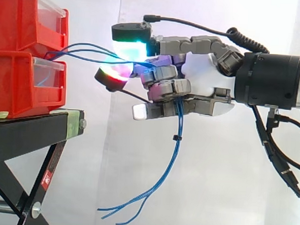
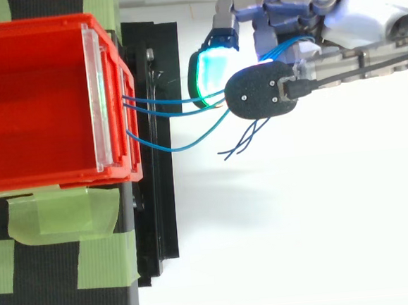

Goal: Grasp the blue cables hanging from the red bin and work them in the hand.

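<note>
Fingers [image 1: 163,73] clamped round blue cables [image 1: 175,138], cables strung from red bin [image 2: 39,28] front, bin on black stand [image 1: 26,130]

A black metal stand [image 1: 26,130] (strips of green tape [image 2: 62,214] stuck on it) carries stacked red plastic bins [image 1: 18,88], the lower sitting directly on top.

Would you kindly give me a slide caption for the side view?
Robot hand curled round blue cables running from stacked red bins.
</note>
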